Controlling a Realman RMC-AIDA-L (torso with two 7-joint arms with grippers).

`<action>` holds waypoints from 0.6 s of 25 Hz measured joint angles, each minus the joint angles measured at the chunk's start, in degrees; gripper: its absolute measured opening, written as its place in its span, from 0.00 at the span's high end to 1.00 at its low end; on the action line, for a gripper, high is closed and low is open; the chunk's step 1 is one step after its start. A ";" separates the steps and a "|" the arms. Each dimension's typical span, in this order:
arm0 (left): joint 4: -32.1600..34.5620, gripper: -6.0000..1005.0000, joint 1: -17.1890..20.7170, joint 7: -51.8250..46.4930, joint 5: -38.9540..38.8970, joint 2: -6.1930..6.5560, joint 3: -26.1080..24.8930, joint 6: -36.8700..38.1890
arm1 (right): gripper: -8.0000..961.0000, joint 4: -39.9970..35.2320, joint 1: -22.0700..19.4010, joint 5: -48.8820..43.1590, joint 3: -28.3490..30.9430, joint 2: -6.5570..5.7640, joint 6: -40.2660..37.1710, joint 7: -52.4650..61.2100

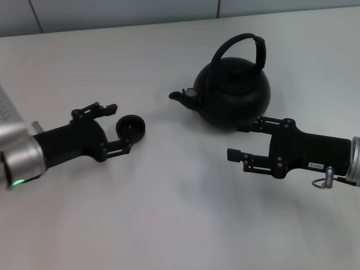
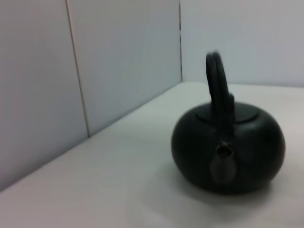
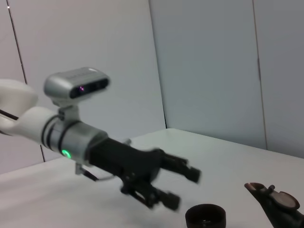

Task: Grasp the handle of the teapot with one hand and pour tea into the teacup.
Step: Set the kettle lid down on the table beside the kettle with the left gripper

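The matte-black teapot [image 1: 233, 93] stands at the back right, spout [image 1: 183, 97] pointing left. Its arched handle [image 1: 242, 40] stands upright, and nothing holds it. The small dark teacup [image 1: 130, 128] sits left of the spout. My left gripper [image 1: 119, 127] is open, low over the table, with the teacup right at its fingertips; I cannot tell if they touch. My right gripper [image 1: 241, 139] is open and empty, just in front of the teapot's base. The left wrist view shows the teapot [image 2: 228, 147] and handle [image 2: 216, 80]. The right wrist view shows the left gripper [image 3: 183, 187], the teacup [image 3: 205, 216] and the spout [image 3: 275, 202].
The white table [image 1: 169, 214] runs back to a pale panelled wall [image 1: 124, 11]. Only the teapot and teacup stand on it.
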 joint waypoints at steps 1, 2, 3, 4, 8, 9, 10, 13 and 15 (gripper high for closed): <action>1.18 0.18 0.97 -0.34 0.00 0.26 -0.20 0.76 | 0.27 0.00 0.00 0.00 0.00 0.00 0.00 0.00; 2.85 0.18 2.30 -0.94 0.01 0.55 -0.71 1.98 | 0.27 0.00 0.03 0.01 0.01 0.00 0.02 0.00; 4.48 0.18 3.75 -1.68 0.09 1.04 -1.47 3.43 | 0.27 0.00 0.05 0.02 0.00 0.00 0.11 0.00; 5.63 0.18 4.96 -2.38 0.27 1.77 -2.40 5.09 | 0.27 0.00 0.05 0.02 0.00 0.00 0.11 0.00; 5.49 0.18 8.47 -5.82 0.76 6.75 -7.00 13.81 | 0.27 0.00 -0.13 0.05 0.04 0.00 0.18 0.00; 5.49 0.18 8.47 -5.82 0.76 6.75 -7.00 13.81 | 0.27 0.00 -0.13 0.05 0.04 0.00 0.18 0.00; 4.98 0.18 9.98 -6.35 0.81 8.48 -9.08 17.69 | 0.27 0.00 -0.18 0.05 0.09 0.00 0.19 0.00; 4.73 0.18 12.33 -6.41 0.87 10.50 -11.91 22.35 | 0.27 0.00 -0.31 0.08 0.16 0.00 0.19 0.07; 4.73 0.18 12.92 -6.58 0.99 11.03 -12.62 23.67 | 0.27 0.00 -0.36 0.08 0.17 0.00 0.19 0.08</action>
